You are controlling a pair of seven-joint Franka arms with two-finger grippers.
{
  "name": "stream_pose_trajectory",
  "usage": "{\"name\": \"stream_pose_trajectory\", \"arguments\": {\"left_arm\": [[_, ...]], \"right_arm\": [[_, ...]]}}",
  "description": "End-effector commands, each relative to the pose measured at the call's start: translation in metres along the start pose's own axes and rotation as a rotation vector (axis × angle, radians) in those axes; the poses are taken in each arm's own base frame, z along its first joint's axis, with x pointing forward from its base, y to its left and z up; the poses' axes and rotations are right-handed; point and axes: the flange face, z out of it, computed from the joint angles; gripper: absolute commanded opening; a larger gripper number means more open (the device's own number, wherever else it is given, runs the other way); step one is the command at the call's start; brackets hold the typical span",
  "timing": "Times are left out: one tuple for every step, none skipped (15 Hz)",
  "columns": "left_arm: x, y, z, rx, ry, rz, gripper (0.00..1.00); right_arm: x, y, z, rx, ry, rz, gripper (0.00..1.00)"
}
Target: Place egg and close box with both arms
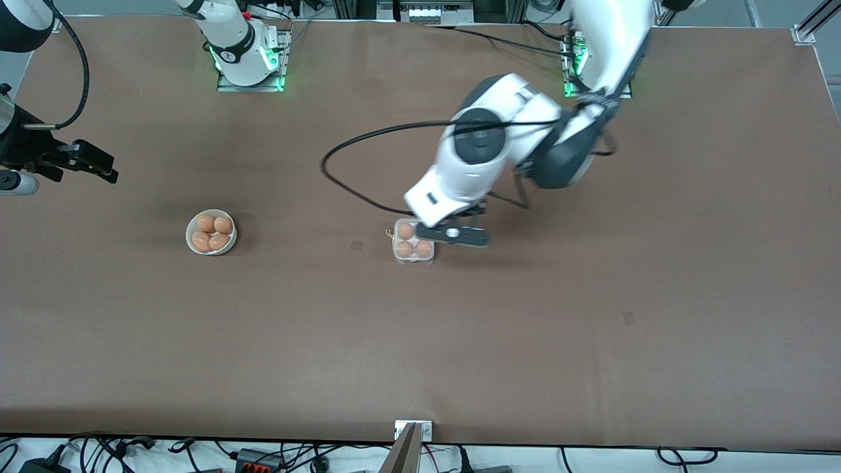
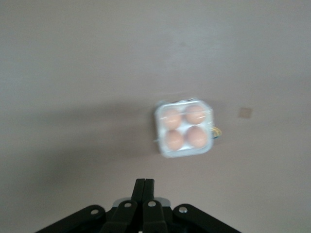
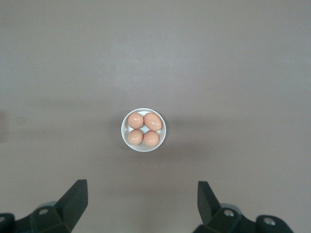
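Note:
The box (image 1: 414, 250) is a small clear-plastic carton on the middle of the table. In the left wrist view the box (image 2: 184, 129) has a brown egg (image 2: 170, 118) in every cell, and its lid seems to lie down over them. My left gripper (image 1: 453, 235) hangs over the box's edge toward the left arm's end and hides one egg from the front camera. Its fingers (image 2: 144, 187) are pressed together with nothing between them. My right gripper (image 1: 98, 167) is up over the right arm's end of the table. It is wide open and empty (image 3: 141, 187).
A round white bowl (image 1: 211, 232) with several brown eggs stands toward the right arm's end and shows in the right wrist view (image 3: 144, 129). A black cable (image 1: 341, 180) loops above the table by the left arm. A yellow band (image 1: 389, 231) lies beside the box.

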Motion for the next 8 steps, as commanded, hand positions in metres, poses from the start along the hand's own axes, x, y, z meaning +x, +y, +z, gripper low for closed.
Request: {"name": "stream_pose_trajectory", "arguments": {"left_arm": [[-0.013, -0.029, -0.034, 0.012, -0.039, 0.021, 0.01], [-0.013, -0.044, -0.039, 0.033, -0.066, 0.026, 0.01], [-0.014, -0.054, -0.046, 0.045, -0.076, 0.040, 0.01], [-0.016, -0.065, -0.055, 0.046, -0.076, 0.063, 0.01], [-0.016, -0.083, -0.060, 0.053, -0.088, 0.070, 0.01], [-0.019, -0.099, -0.066, 0.057, -0.094, 0.067, 0.02], [-0.022, -0.115, -0.071, 0.057, -0.095, 0.061, 0.02], [-0.025, -0.125, -0.073, 0.060, -0.099, 0.053, 0.02]], "right_arm": [[-0.002, 0.001, -0.005, -0.002, -0.001, 0.002, 1.00], [-0.002, 0.001, -0.005, -0.002, -0.001, 0.002, 1.00], [-0.003, 0.001, -0.006, -0.002, -0.001, 0.002, 1.00], [-0.003, 0.001, -0.006, -0.002, -0.006, 0.000, 1.00], [-0.003, 0.001, -0.006, -0.002, -0.004, -0.001, 1.00], [-0.003, 0.001, -0.006, -0.002, -0.004, -0.006, 1.00], [-0.003, 0.001, -0.006, -0.005, -0.004, -0.014, 1.00], [-0.003, 0.001, -0.008, -0.005, -0.001, -0.012, 1.00]]}}
